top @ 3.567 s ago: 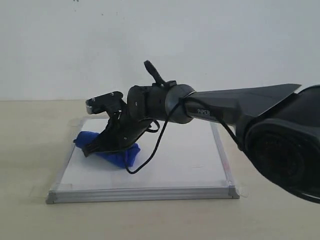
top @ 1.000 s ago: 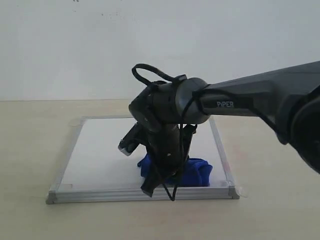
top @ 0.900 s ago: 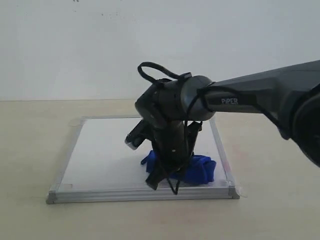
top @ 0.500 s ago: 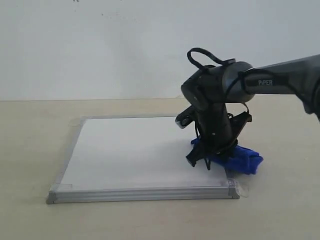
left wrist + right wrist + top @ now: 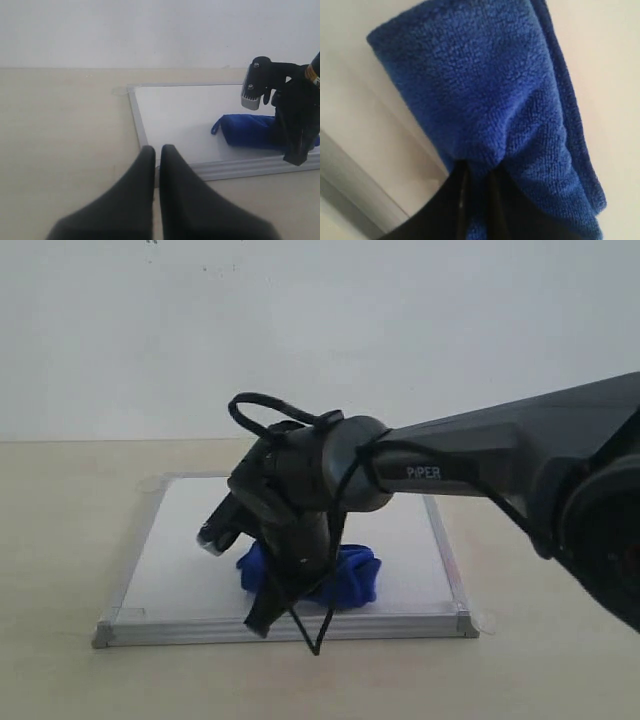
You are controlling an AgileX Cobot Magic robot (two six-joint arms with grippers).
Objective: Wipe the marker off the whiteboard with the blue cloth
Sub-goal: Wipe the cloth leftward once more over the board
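The whiteboard (image 5: 190, 530) lies flat on the tan table, its silver frame all round. No marker line shows on the bare white parts. The blue cloth (image 5: 352, 575) is bunched on the board near the front frame. My right gripper (image 5: 285, 585) points down and is shut on it. In the right wrist view the plush blue cloth (image 5: 485, 90) bulges out from between the dark jaws of the right gripper (image 5: 477, 172). My left gripper (image 5: 156, 150) is shut and empty, well above the table by a corner of the whiteboard (image 5: 185, 112). From there the blue cloth (image 5: 250, 131) shows too.
The right arm (image 5: 480, 455) reaches in from the right over the board, a loose black cable (image 5: 315, 640) hanging past the front frame. Bare tan table (image 5: 60, 540) surrounds the board and a plain white wall stands behind.
Half a second ago the right gripper held the cloth over the board's right frame. It has swept back left with the cloth to the front middle of the board.
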